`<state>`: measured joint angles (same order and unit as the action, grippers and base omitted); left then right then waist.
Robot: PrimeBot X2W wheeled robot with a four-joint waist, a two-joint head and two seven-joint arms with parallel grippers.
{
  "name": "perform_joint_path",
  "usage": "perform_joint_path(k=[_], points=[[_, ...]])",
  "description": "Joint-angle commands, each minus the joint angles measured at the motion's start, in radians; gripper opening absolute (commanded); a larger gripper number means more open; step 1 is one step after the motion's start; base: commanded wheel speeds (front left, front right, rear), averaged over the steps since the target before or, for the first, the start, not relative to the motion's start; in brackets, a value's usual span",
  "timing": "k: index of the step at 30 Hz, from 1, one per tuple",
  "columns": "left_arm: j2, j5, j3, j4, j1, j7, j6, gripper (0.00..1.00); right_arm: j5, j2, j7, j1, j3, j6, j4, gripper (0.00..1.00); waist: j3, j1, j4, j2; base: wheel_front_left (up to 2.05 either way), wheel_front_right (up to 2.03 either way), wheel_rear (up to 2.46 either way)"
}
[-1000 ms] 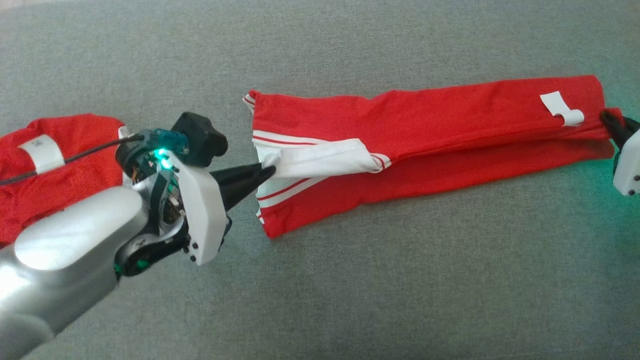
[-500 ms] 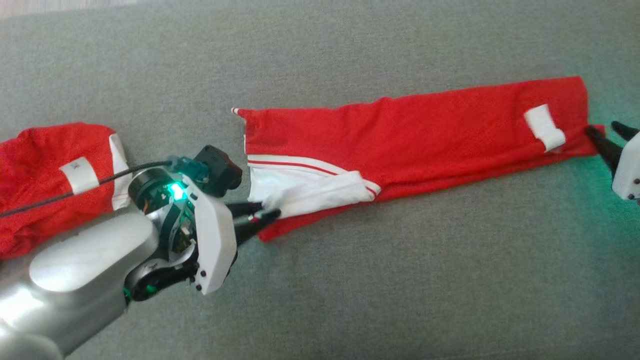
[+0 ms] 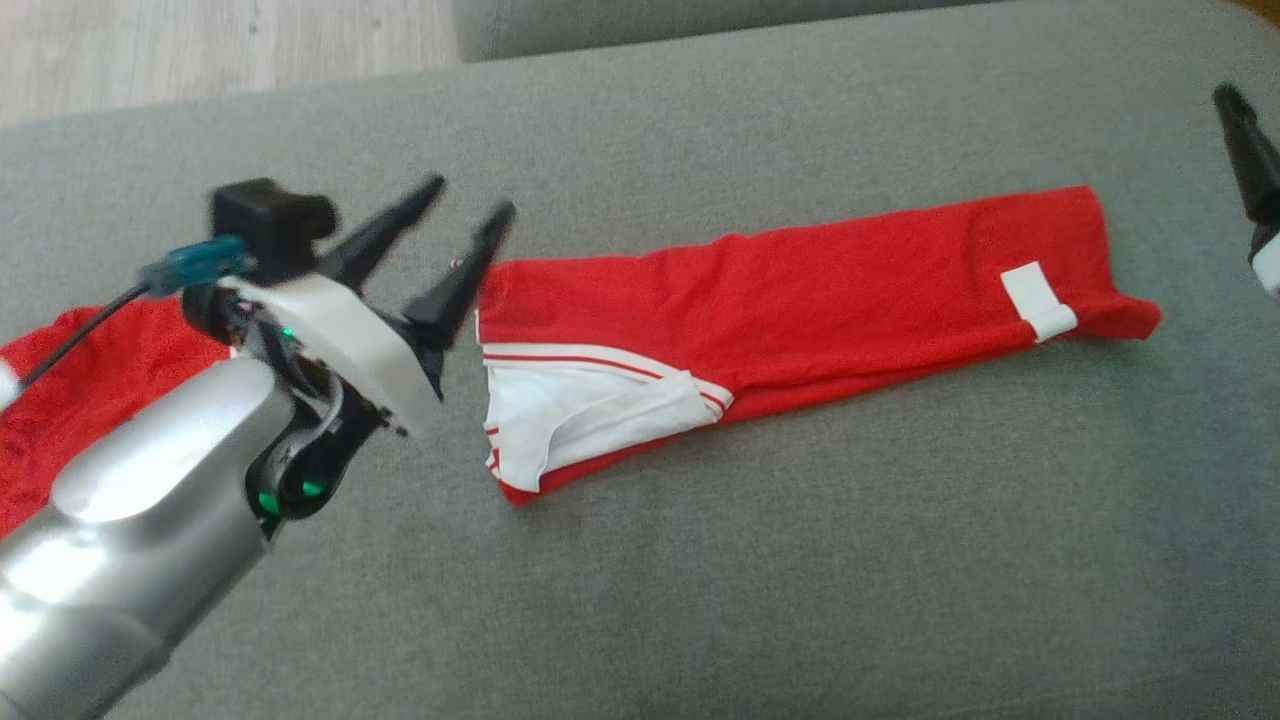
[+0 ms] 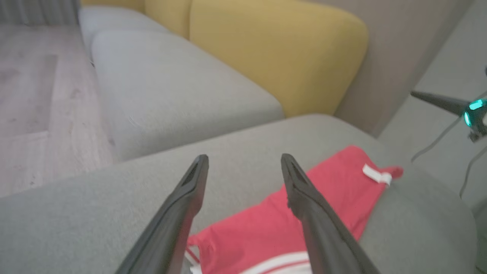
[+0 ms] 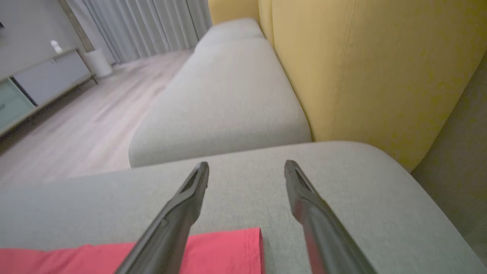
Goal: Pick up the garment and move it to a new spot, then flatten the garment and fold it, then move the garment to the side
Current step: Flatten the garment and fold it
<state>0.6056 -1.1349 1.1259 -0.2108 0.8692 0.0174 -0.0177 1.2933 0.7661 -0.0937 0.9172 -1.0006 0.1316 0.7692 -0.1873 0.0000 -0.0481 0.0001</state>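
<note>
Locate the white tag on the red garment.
In the head view, the white tag lies on the garment near its right end, well right of the open left gripper.

The left gripper (image 4: 244, 158) has its two long dark fingers wide apart above the red cloth garment (image 4: 266, 228) with white stripes, which lies on a grey fabric sofa cushion (image 4: 95, 213).

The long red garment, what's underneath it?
The red garment lies flat on the grey cushion, which shows all round it. Anything between its folded layers, or beneath it, is covered.
</note>
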Motion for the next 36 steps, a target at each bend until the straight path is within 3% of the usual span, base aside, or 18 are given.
perform_joint_path(k=[1, 4, 8, 10, 13, 16, 17, 23, 30, 34, 36], points=[[0.014, -0.008, -0.091, -0.007, 0.014, -0.08, 0.032, 1.0, -0.009, 0.015, -0.067, -0.002, 0.016, -0.001, -0.021, 1.0, 0.025, 0.0, -0.008, -0.0001, 0.0, 0.0, 0.0], [-0.012, -0.021, -0.148, -0.035, -0.017, -0.193, 0.075, 1.0, -0.033, -0.007, -0.138, -0.007, 0.038, -0.001, -0.034, 1.0, 0.049, 0.0, -0.012, -0.0001, 0.0, 0.0, 0.0], [-0.033, 0.01, -0.199, -0.059, -0.062, -0.264, 0.128, 1.0, -0.099, -0.032, -0.166, -0.031, 0.105, -0.001, -0.057, 1.0, 0.073, 0.0, -0.011, -0.0001, 0.0, 0.0, 0.0], [-0.05, 0.023, -0.252, -0.062, -0.097, -0.276, 0.153, 1.0, -0.165, -0.048, -0.167, -0.051, 0.198, -0.001, -0.083, 1.0, 0.079, 0.0, -0.012, -0.0001, 0.0, 0.0, 0.0], [-0.101, 0.085, -0.411, -0.036, -0.179, -0.278, 0.171, 1.0, -0.29, -0.087, -0.168, -0.131, 0.35, -0.001, -0.129, 1.0, 0.089, 0.0, -0.01, -0.0001, 0.0, 0.0, 0.0], [-0.166, 0.196, -0.559, -0.017, -0.304, -0.279, 0.155, 1.0, -0.41, -0.147, -0.168, -0.242, 0.505, -0.001, -0.183, 1.0, 0.1, 0.0, -0.007, -0.0001, 0.0, 0.0, 0.0], [-0.166, 0.196, -0.559, -0.017, -0.304, -0.279, 0.155, 1.0, -0.41, -0.147, -0.168, -0.242, 0.505, -0.001, -0.183, 1.0, 0.1, 0.0, -0.007, -0.0001, 0.0, 0.0, 0.0], [-0.304, 0.447, -0.75, 0.02, -0.513, -0.279, 0.09, 1.0, -0.628, -0.274, -0.168, -0.476, 0.734, -0.001, -0.296, 1.0, 0.125, 0.0, 0.01, -0.0001, 0.0, 0.0, 0.0], [-0.439, 0.681, -0.861, 0.034, -0.683, -0.279, 0.03, 1.0, -0.759, -0.4, -0.168, -0.665, 0.857, -0.001, -0.372, 1.0, 0.162, 0.0, 0.028, -0.0001, 0.0, 0.0, 0.0], [-0.501, 0.774, -0.927, 0.058, -0.753, -0.279, 0.003, 1.0, -0.806, -0.432, -0.168, -0.717, 0.879, -0.001, -0.39, 1.0, 0.173, 0.0, 0.034, -0.0001, 0.0, 0.0, 0.0], [-0.524, 0.814, -0.955, 0.058, -0.779, -0.279, -0.035, 1.0, -0.829, -0.441, -0.168, -0.733, 0.891, -0.001, -0.398, 1.0, 0.175, 0.0, 0.039, -0.0001, 0.0, 0.0, 0.0]])
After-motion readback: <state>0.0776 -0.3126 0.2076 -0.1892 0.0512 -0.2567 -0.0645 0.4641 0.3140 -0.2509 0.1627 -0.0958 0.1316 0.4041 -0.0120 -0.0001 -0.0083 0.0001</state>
